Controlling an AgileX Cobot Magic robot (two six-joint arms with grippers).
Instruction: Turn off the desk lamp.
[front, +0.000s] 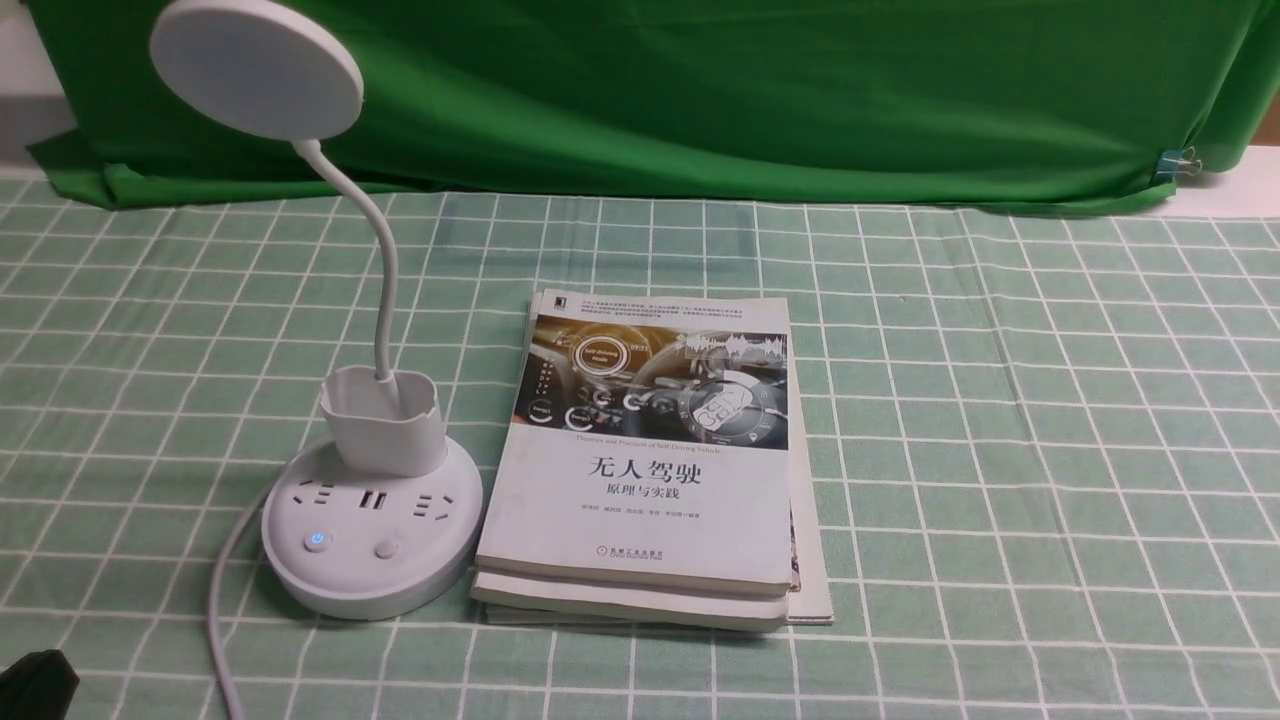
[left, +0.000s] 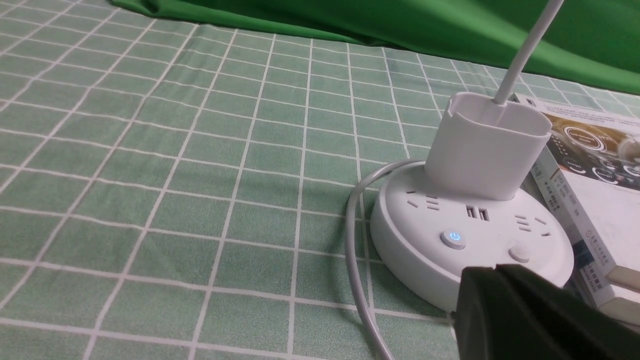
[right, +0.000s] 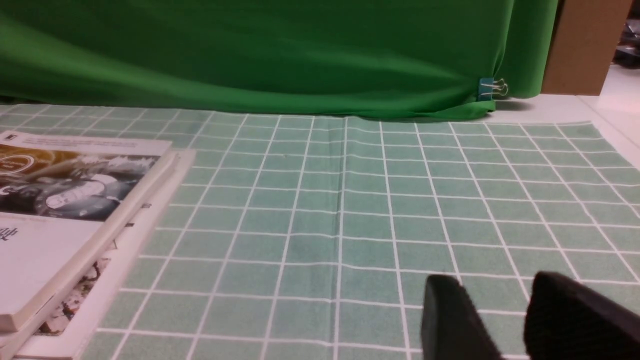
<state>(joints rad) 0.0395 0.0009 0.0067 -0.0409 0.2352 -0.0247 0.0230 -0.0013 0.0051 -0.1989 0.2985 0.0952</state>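
The white desk lamp (front: 370, 570) stands at the left of the table. Its flat disc head (front: 255, 68) is raised on a thin bent neck above a small cup holder (front: 383, 420). The round base carries sockets and two buttons: one with a blue glowing ring (front: 317, 541) and one plain (front: 386, 548). In the left wrist view the base (left: 415, 260), the glowing button (left: 453, 238) and the plain button (left: 519, 253) are close. My left gripper (left: 496, 270) is shut, well off to the front left of the base and touching nothing; it shows dark at the front view's corner (front: 38, 685). My right gripper (right: 492, 290) is open and empty over the cloth.
A stack of books (front: 650, 470) lies right beside the lamp base, also seen in the right wrist view (right: 60, 210). The lamp's white cable (front: 225, 600) runs from the base's left side toward the near edge. A green backdrop (front: 700, 90) hangs at the back.
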